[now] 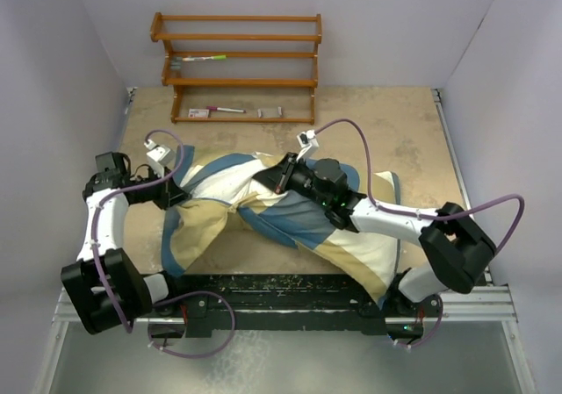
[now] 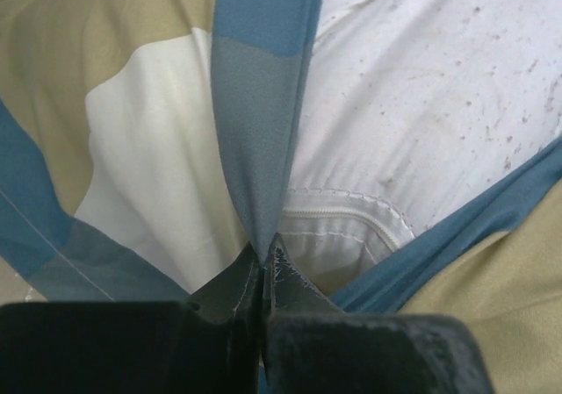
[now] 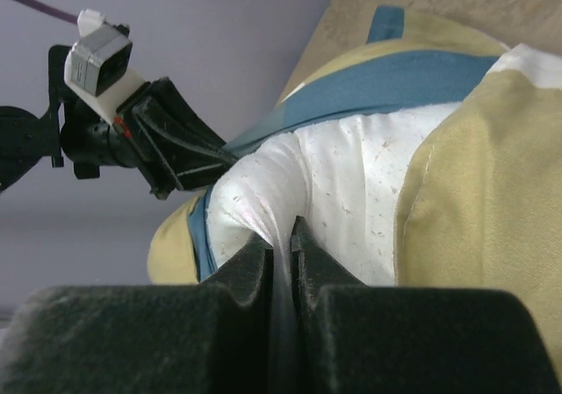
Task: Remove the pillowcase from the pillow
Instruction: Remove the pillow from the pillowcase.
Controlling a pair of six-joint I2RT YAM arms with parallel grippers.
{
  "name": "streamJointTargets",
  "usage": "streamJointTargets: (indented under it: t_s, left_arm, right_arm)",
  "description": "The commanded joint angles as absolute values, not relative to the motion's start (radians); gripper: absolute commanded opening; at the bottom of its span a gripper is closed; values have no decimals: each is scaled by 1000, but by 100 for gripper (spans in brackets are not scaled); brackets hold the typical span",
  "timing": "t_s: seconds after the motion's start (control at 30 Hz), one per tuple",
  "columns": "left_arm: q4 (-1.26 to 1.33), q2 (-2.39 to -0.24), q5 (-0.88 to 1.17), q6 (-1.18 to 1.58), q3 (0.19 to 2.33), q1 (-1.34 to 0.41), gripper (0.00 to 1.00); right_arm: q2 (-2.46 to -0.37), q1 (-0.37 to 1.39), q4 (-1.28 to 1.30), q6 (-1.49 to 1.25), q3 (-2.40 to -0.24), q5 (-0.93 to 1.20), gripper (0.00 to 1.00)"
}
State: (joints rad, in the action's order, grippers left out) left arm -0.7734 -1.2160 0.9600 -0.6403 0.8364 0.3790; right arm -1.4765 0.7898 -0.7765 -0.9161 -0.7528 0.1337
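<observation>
The tan, cream and blue pillowcase lies crumpled across the middle of the table. My left gripper is at its left end, shut on a blue edge strip of the pillowcase; the jaws pinch the strip tight. The white speckled pillow shows inside the opening, with its zipper seam just beyond the fingertips. My right gripper is over the middle, shut on a pulled-up fold of the pillow between its fingertips. The pillowcase wraps the pillow on the right.
A wooden rack with pens and small items stands at the back of the table. The left gripper shows in the right wrist view, close to the pillow's end. Grey walls close in both sides. The pillowcase hangs over the near rail.
</observation>
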Motion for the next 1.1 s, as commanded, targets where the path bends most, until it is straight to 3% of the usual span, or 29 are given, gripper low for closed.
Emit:
streamJointTargets:
  t_s: [0.0,0.1,0.33,0.57,0.73,0.87,1.03,1.07]
  left_arm:
    - [-869,-1168,717,-848,868,412,0]
    - [-882,-1070,716,-869,842,329,0]
    - [-1066,-987,944,-990,954,327,0]
    - [-1270,-941,977,-1211,995,327,0]
    - [-1139,-799,828,-1263,813,327,0]
    - [-910,-765,727,-1161,705,328,0]
    - [-705,-890,651,-1059,658,327,0]
    - [-702,-915,663,-1034,674,327,7]
  right_arm:
    - [-1432,614,-1042,-910,-906,-317,0]
    - [-1462,597,-1000,-875,-990,-376,0]
    - [-1650,590,-829,-736,-1286,-459,0]
    - [-1691,552,-709,-804,-1328,-580,0]
    - [-1590,473,-776,-1145,-1203,-534,0]
    - [-1489,468,-809,-1083,-1225,-484,0]
    - [-1348,441,-820,-1003,-1208,-409,0]
    - [-1337,441,-823,-959,-1213,-395,0]
